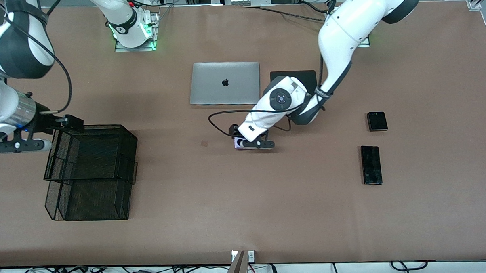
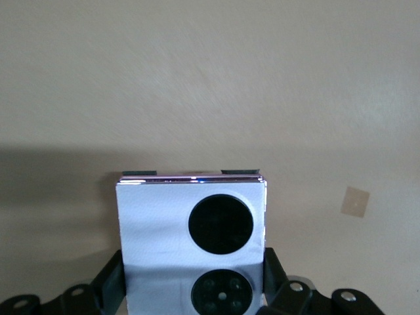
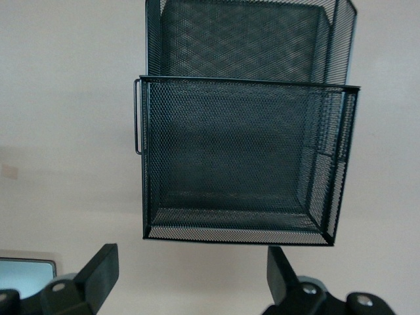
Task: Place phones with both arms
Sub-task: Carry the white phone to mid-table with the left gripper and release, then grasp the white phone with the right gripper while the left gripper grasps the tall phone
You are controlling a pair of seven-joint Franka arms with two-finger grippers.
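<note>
No words or numbers can be read; only a black apple logo marks the laptop [image 1: 225,83] lid.

White jointed arms [image 1: 344,32], black joint rings, black cables

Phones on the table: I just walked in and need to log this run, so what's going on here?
The left gripper is shut on the pinkish-white phone near the middle of the table. The right gripper hangs open over the black mesh tray, moving. The small black phone and the long black phone lie toward the left arm's end, untouched. A closed silver laptop sits nearer the bases.
</note>
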